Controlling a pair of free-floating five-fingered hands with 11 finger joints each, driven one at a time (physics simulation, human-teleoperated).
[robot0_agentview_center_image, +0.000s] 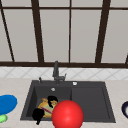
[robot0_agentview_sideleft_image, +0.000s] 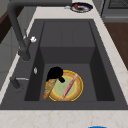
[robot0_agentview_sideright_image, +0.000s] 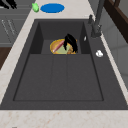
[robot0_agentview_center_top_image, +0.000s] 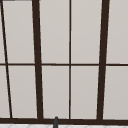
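A yellow-rimmed plate (robot0_agentview_sideleft_image: 75, 93) with a green middle lies in the left basin of the dark sink (robot0_agentview_center_image: 90, 100). On it rest a brown bread stick (robot0_agentview_sideleft_image: 49, 88) and a pink stick (robot0_agentview_sideleft_image: 69, 85). My right hand (robot0_agentview_center_image: 52, 100) is down in the basin over the plate's back rim (robot0_agentview_sideright_image: 53, 46), beside the bread stick's upper end; in the right side view the right hand (robot0_agentview_sideright_image: 70, 41) has long relaxed fingers hanging down. My left hand (robot0_agentview_center_image: 38, 115) hovers at the sink's front left corner, holding nothing. The left hand (robot0_agentview_sideright_image: 7, 3) has its fingers spread.
A large red ball (robot0_agentview_center_image: 67, 115) stands before the sink's front edge. The faucet (robot0_agentview_center_image: 56, 71) rises behind the basin. A blue plate (robot0_agentview_center_image: 7, 103) and a green item (robot0_agentview_center_image: 2, 118) lie on the left counter, a dark bowl (robot0_agentview_sideleft_image: 80, 7) on the right.
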